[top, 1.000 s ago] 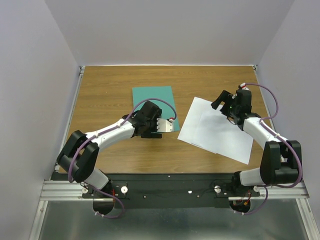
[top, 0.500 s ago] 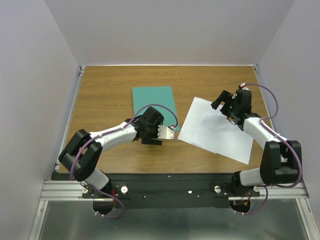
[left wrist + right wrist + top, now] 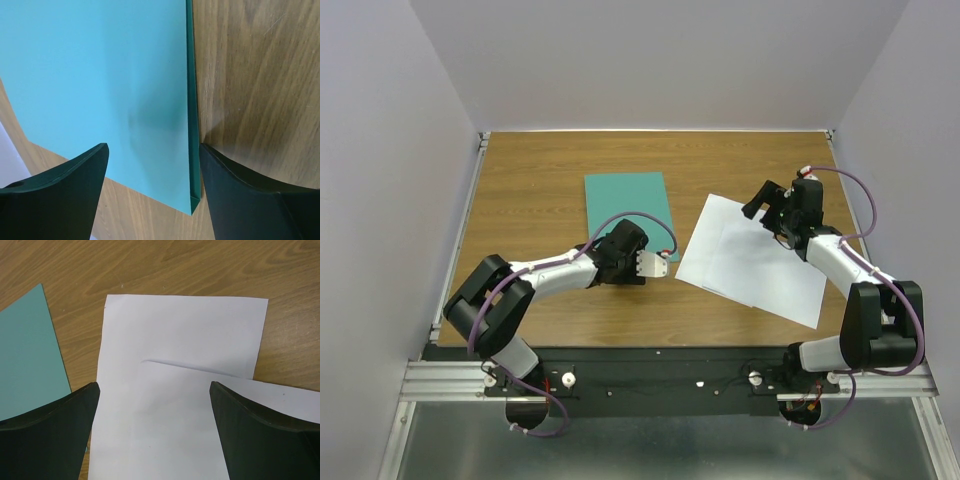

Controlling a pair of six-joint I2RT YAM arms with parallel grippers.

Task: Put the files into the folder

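Top external view: the folder [image 3: 627, 205] is seen lying closed and flat at about 12 o'clock from the table's [image 3: 530, 180] middle, while the files [image 3: 752, 260], two overlapping white sheets, are spread at about 3 o'clock, just beside it but not touching it. The left gripper [image 3: 654, 264] is held low at the folder's 7 o'clock corner; in the left wrist view its jaws are seen spread, one finger over the teal cover and the other over bare wood, with the folder's long edge [image 3: 190, 100] running between them and nothing pinched. The right gripper [image 3: 765, 204] is poised over the far edge of the files, jaws likewise spread wide and empty, the upper sheet [image 3: 180, 330] and the lower sheet [image 3: 165, 430] being framed between its fingers in the right wrist view. The cover is judged not yet lifted. Several failures can be foreseen: both leaves, or the clear inner leaf as well, could be caught instead of the cover alone, so that the folder is dragged rather than opened; the thin edge could be missed and the folder pushed toward 12 o'clock; and the sheets, being limp, could be creased or separated if only one is taken.
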